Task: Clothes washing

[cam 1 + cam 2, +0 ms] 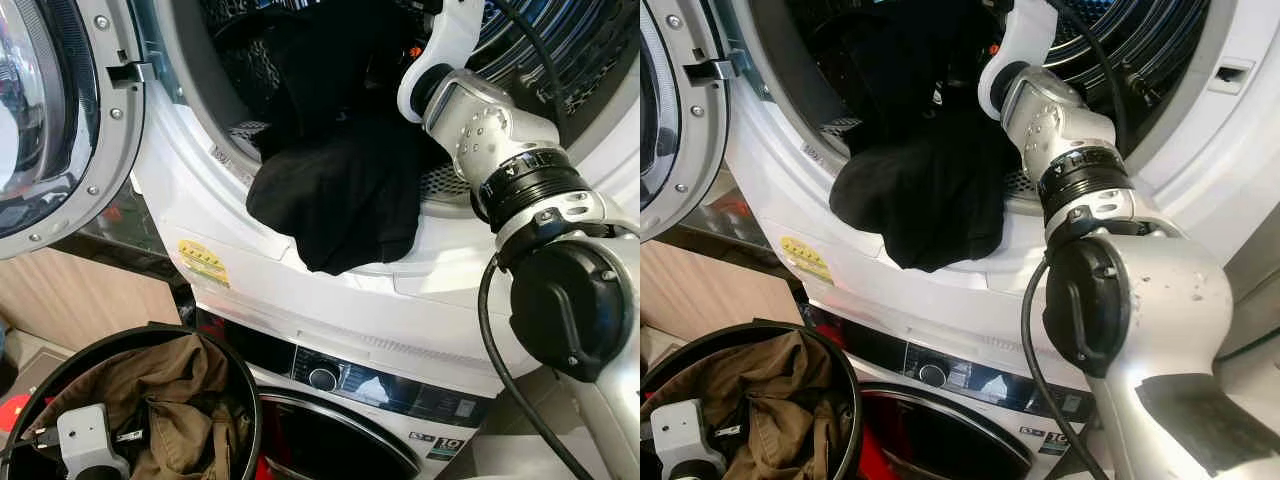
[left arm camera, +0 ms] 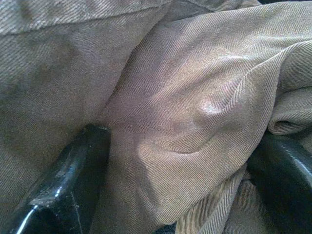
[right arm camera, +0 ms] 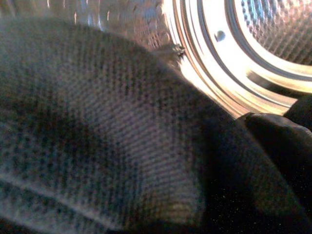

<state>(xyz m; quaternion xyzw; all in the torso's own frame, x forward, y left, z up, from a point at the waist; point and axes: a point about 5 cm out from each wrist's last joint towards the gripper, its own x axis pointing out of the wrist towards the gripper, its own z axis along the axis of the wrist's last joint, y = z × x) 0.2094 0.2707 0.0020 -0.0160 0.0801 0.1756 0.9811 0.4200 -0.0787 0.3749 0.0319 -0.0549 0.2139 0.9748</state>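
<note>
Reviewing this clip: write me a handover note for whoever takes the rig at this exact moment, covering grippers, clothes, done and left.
Left gripper: down in the round black laundry basket, fingers spread around a fold of the brown twill garment; not clearly closed on it.
Right gripper: arm reaches into the open upper machine's steel drum, against the black knit garment; its grip cannot be judged.
Black garment is half in, draped over the white door rim.
Done: black garment is at the drum.
Left: push it fully inside, load the brown garment, close the round door.
</note>
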